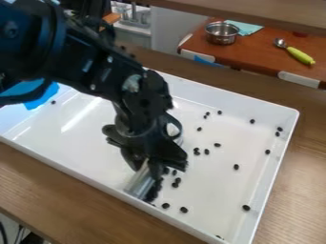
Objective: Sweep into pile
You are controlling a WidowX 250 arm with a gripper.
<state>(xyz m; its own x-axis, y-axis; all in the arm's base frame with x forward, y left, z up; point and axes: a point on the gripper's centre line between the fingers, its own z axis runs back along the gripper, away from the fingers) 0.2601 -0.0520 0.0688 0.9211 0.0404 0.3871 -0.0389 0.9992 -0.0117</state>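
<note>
The black gripper (156, 162) hangs low over the white tray (89, 162), near the tray's front wall and around the middle of its length. It is shut on a brush (140, 182) with a silvery handle and dark bristles, which lies tilted down toward the tray's floor. Small dark beans are scattered on the tray floor to the right of the brush: some close beside the bristles, such as one bean (184, 209), others spread toward the right wall, such as another bean (246, 208). A lone bean (53, 102) lies at the far left.
Wooden table surface (57, 205) surrounds the tray. Behind it, a reddish-brown counter (216, 52) holds a metal pot (222, 33), a teal cloth (247, 27) and a spoon with a green handle (300, 55). Something blue (42, 98) shows at the tray's left back.
</note>
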